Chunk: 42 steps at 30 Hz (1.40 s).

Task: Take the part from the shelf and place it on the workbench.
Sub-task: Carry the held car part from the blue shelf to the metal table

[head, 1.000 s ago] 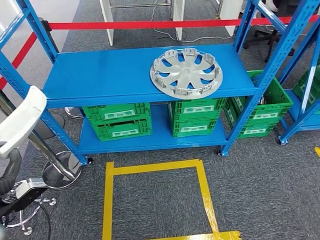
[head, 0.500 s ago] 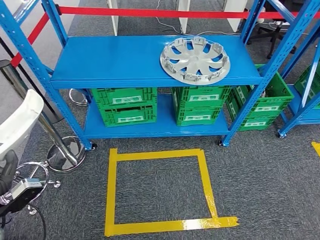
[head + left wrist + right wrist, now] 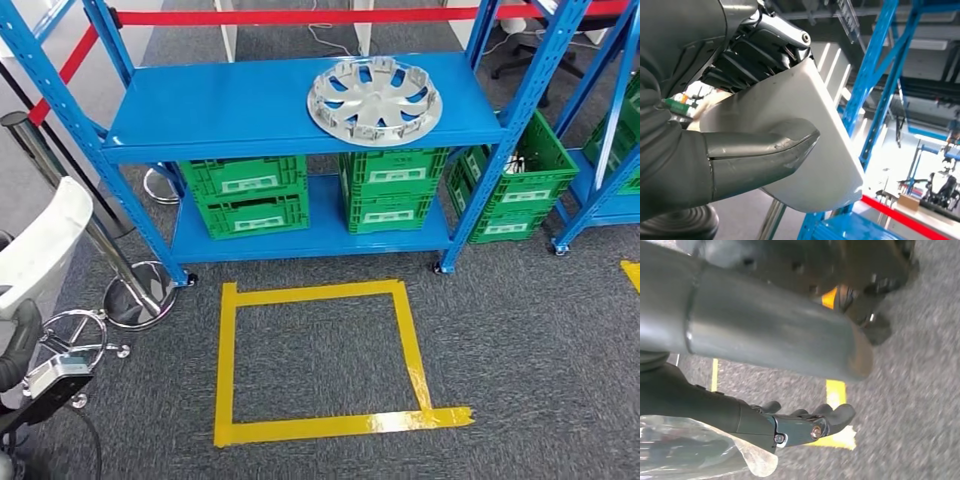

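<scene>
**Hubcap waiting on the upper shelf, right hand empty**

You are looking at the round silver plastic wheel cover with spoke cut-outs (image 3: pixel 374 99), which is lying flat on the upper deck of the blue steel shelf rack (image 3: pixel 226 110), toward the rack's right-hand upright. Green slotted plastic crates (image 3: pixel 245 195) are sitting on the deck below it, and a yellow tape square (image 3: pixel 317 360) is marking the carpet in front of the rack.

Expect the cover to be light, fairly stiff and smooth, with thin clips round its rim that could snap under a hard squeeze. You are probably best taking it at opposite edges of the rim, or through a spoke opening, rather than pressing on the face.

The head view is giving you the cover and the rack. The left wrist view is giving you the left hand (image 3: pixel 753 160) close up, thumb extended against a white curved panel (image 3: pixel 817 150), fingers behind it and gripping it. The right wrist view is showing the right hand (image 3: pixel 806 425) hanging over grey carpet, fingers loosely apart, nothing held.
</scene>
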### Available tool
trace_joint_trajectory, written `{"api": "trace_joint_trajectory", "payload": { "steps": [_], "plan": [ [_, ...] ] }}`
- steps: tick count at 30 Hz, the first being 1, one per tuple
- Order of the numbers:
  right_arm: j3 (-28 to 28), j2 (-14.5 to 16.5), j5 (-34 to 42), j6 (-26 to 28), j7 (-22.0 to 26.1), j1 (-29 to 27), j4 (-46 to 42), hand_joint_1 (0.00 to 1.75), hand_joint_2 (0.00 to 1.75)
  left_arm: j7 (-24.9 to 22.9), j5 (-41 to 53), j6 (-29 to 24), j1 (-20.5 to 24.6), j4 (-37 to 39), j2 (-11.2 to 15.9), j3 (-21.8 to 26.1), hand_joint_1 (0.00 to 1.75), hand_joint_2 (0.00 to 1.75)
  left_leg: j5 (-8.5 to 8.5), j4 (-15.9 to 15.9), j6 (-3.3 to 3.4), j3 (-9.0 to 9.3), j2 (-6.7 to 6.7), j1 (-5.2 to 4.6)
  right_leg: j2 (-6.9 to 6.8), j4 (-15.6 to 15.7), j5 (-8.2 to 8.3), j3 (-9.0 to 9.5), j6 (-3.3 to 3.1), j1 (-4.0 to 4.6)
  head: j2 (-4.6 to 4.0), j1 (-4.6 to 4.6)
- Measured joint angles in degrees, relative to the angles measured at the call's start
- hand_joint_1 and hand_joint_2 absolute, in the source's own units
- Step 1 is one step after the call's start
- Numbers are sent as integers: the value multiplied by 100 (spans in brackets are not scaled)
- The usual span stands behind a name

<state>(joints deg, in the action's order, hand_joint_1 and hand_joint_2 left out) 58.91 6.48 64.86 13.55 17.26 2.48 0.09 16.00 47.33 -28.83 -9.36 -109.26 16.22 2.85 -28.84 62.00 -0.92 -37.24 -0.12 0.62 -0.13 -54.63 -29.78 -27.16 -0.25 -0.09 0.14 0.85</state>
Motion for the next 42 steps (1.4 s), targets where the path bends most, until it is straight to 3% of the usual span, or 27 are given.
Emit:
{"api": "trace_joint_trajectory", "payload": {
  "steps": [2,3,5,7,9,10,12,13,15,17,18,20,22,23,25,26,27,28,30,32,33,34,35,37,38,40,42],
  "plan": [
    [3,-1,6,-7,5,4,0,0,0,-7,1,1,3,0,-1,0,175,175,-546,771,-38,-159,2,3,-21,-55,95,-179,-60,21,-1,-19],
    [3,-1,5,-12,8,7,0,0,0,-9,1,1,2,0,-2,-1,175,175,-651,1100,-48,-188,2,3,-28,-94,140,-274,-70,31,-1,-23],
    [4,0,6,-17,11,17,0,0,0,-9,1,2,3,0,-2,-1,175,175,-457,1258,-38,-31,2,-1,-39,-191,218,-474,-76,48,-1,-23],
    [4,3,7,-20,12,27,-1,0,0,-9,1,2,6,-1,-1,-1,175,175,-175,661,15,465,1,-14,-38,-296,283,-653,-61,56,-1,-23],
    [4,11,7,-20,15,33,-3,0,0,-9,1,1,20,-6,2,1,175,175,-230,-165,76,1004,0,-43,-33,-368,355,-760,-16,66,-1,-20],
    [4,15,7,-18,16,34,-4,0,0,-10,2,1,29,-10,4,1,175,175,-308,-420,102,1146,-1,-62,-32,-379,402,-792,18,61,0,-19],
    [4,16,11,-9,17,27,-2,0,0,-12,4,1,39,-14,2,1,175,175,-277,-569,156,1146,9,-73,-27,-370,490,-844,100,45,0,-23],
    [5,15,14,-4,17,21,1,0,0,-13,5,2,43,-14,0,1,175,175,-210,-586,194,1086,20,-65,-18,-388,440,-879,143,40,1,-28],
    [8,14,24,1,16,12,7,0,0,-19,7,4,49,-14,-10,-2,175,175,-56,-617,273,930,46,-34,1,-676,2,-996,224,25,0,-11],
    [14,15,32,4,15,18,7,0,0,-31,10,11,52,-15,-22,-3,175,175,91,-609,304,748,54,-33,4,-1335,-571,-1130,288,-3,-1,13],
    [21,15,37,7,15,23,7,0,0,-39,12,16,51,-15,-30,-3,175,175,167,-600,300,647,57,-32,3,-1681,-688,-1161,313,-16,-1,16],
    [38,15,51,13,10,29,7,0,0,-50,14,23,52,-15,-46,-5,175,175,314,-567,278,434,61,-25,3,-1995,-466,-1043,346,-35,-1,20],
    [55,15,69,16,5,37,7,0,0,-60,14,33,54,-15,-60,-7,175,175,436,-521,237,251,62,-16,9,-1562,-102,-579,345,-52,0,21],
    [68,15,78,17,4,47,7,0,0,-65,14,39,58,-15,-63,-7,175,175,490,-492,211,191,59,-19,16,-1075,-83,-204,329,-53,0,24],
    [97,14,95,23,5,72,8,0,0,-72,14,54,76,-15,-64,-5,175,175,607,-463,149,134,59,-24,33,-187,-299,394,259,-40,0,20],
    [112,14,104,26,7,80,8,0,0,-74,15,59,87,-15,-66,-6,175,175,674,-466,115,114,61,-23,37,57,-379,527,212,-24,0,18],
    [122,14,114,26,7,78,9,0,0,-74,15,68,95,-15,-68,-8,175,175,738,-481,79,92,61,-15,36,118,-383,514,157,-16,0,13],
    [130,15,120,25,9,73,9,0,0,-74,16,77,99,-14,-70,-9,175,175,721,-476,44,65,56,-3,24,102,-332,450,106,-12,0,8],
    [140,17,127,21,4,59,8,0,0,-81,21,98,99,-13,-76,-15,175,175,317,-226,-15,-7,46,12,-13,82,-196,290,-7,-15,0,-16],
    [143,16,131,21,2,59,8,0,0,-90,25,107,106,-11,-80,-19,175,175,-342,457,-50,-111,43,19,-38,27,-58,94,-75,4,0,-43],
    [144,16,132,21,2,61,9,0,0,-93,25,109,110,-11,-81,-22,175,175,-529,850,-58,-152,42,19,-46,-15,11,-15,-87,19,0,-49],
    [144,16,133,22,2,62,9,0,0,-94,25,112,115,-11,-82,-27,175,175,-546,1152,-59,-154,42,18,-53,-70,76,-137,-91,31,-1,-48],
    [146,16,132,24,2,63,9,0,0,-96,26,115,121,-11,-84,-33,175,175,-424,1296,-52,-92,42,17,-58,-133,137,-267,-92,42,-1,-50],
    [156,17,135,30,2,64,8,0,0,-98,28,115,134,-11,-86,-43,175,175,-79,978,-11,297,39,10,-61,-271,237,-541,-82,53,-1,-50],
    [167,17,140,32,4,65,8,0,0,-98,29,113,143,-11,-86,-45,175,175,-56,577,17,593,37,-2,-57,-336,278,-648,-66,61,-1,-51],
    [191,17,155,35,9,68,7,0,0,-96,29,110,171,-13,-87,-48,175,175,-237,-204,70,1080,32,-30,-49,-409,372,-780,-12,69,-1,-48],
    [220,17,174,46,9,64,9,0,0,-94,29,111,194,-13,-93,-53,175,175,-314,-504,120,1167,33,-52,-46,-403,503,-856,63,65,-1,-43]
  ]
}}
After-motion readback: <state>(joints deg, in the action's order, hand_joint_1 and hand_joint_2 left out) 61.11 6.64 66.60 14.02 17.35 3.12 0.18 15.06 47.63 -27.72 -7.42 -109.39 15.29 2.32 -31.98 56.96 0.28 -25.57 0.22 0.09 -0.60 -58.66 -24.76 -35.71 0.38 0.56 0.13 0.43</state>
